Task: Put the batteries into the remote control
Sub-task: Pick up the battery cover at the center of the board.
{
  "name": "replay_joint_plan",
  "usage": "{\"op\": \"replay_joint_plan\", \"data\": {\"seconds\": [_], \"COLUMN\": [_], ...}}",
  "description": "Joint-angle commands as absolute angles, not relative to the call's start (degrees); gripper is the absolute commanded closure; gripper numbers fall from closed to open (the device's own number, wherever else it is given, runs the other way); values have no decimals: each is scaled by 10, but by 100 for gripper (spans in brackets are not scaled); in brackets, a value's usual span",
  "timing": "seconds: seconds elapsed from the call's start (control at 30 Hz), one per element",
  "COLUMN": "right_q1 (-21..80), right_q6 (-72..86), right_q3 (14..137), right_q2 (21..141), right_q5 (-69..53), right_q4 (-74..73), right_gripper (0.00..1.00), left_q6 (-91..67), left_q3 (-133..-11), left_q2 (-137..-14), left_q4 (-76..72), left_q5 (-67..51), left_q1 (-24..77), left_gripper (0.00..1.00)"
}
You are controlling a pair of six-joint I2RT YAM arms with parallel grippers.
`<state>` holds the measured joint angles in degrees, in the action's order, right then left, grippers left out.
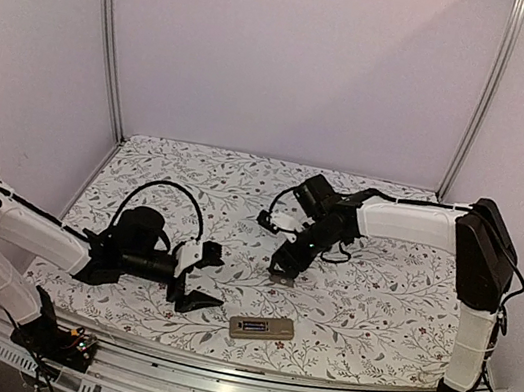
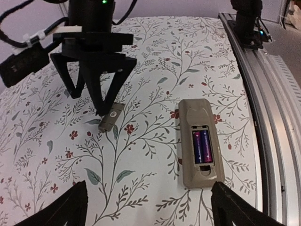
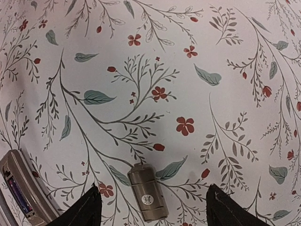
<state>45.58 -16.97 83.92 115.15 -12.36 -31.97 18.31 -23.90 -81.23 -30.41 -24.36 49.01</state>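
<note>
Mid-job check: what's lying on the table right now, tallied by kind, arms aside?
Remote control: 1
Batteries: 2, both seated in the remote
Tan cover piece: 1
Total: 4

The table (image 1: 376, 297) is wearing a white cloth printed with leafy sprigs and small red flowers. The remote control (image 1: 261, 329) is lying on it at 6 o'clock, close to the near edge, tan back facing up, its length running from 9 to 3. A small tan cover piece (image 2: 111, 117) is resting flat on the cloth, at 12 o'clock from the remote and apart from it.
</note>
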Motion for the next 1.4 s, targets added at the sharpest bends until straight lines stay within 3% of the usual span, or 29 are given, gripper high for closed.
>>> {"op": "replay_joint_plan", "data": {"seconds": [0.0,0.23,0.3,0.43,0.6,0.77,1.17,1.37], "right_q1": [468,469,469,482,528,542,553,555], "right_q6": [-250,-191,-65,188,317,378,385,390], "right_q3": [837,874,903,926,935,953,1059,1056], "right_q2": [1179,1217,1211,1192,1180,1214,1301,1313], "right_q5": [-123,-138,-95,-41,66,71,112,115], "right_q4": [-313,-316,-316,-327,-381,-423,-519,-535], "right_gripper": [25,37,39,52,54,69,77,80], "left_q6": [88,113,112,104,112,108,82,81], "left_q3": [-247,-218,-209,-197,-175,-146,-100,-96], "left_q2": [-802,-780,-775,-768,-745,-718,-675,-675], "left_q4": [-287,-311,-316,-339,-348,-367,-378,-383], "left_q5": [-226,-184,-184,-186,-194,-200,-214,-220], "left_q1": [462,457,457,452,443,433,427,425], "left_gripper": [9,9,10,10,10,10,10,10]}}
